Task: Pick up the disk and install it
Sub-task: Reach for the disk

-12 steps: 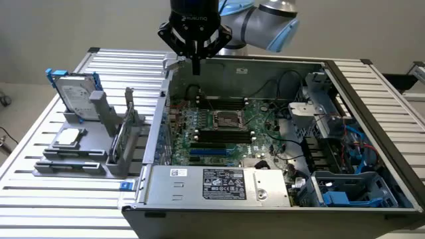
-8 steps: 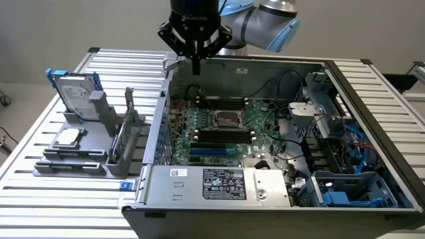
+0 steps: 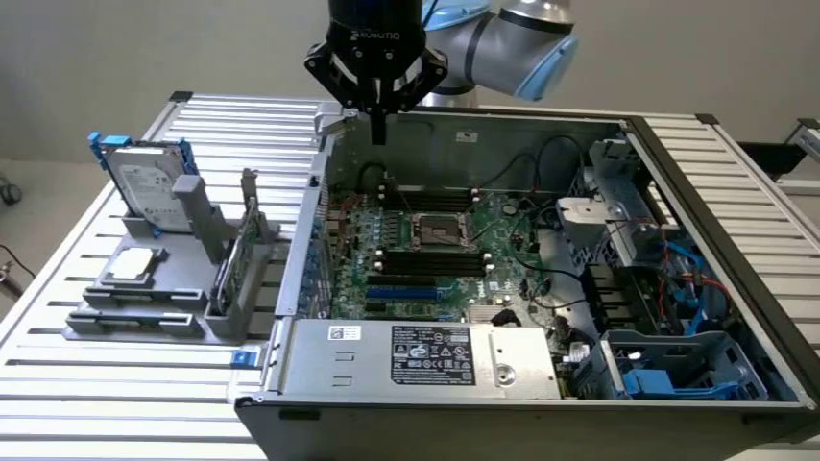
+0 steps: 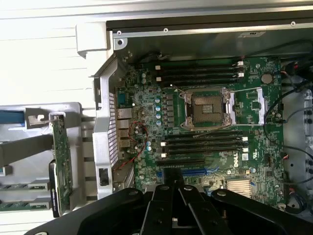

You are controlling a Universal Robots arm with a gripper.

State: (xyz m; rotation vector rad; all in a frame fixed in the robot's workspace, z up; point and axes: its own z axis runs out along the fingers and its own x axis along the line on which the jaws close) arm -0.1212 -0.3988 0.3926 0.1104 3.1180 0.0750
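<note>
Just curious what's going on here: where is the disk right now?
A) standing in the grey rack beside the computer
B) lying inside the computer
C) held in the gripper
A: the disk stands upright in the grey rack at the exterior view's left, while the gripper hangs shut and empty over the computer.

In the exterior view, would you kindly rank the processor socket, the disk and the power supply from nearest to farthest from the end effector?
1. Processor socket, inside the case, lower than the end effector.
2. Disk, upright on the grey stand, at the exterior view's left.
3. Power supply, along the case's near side.
</note>
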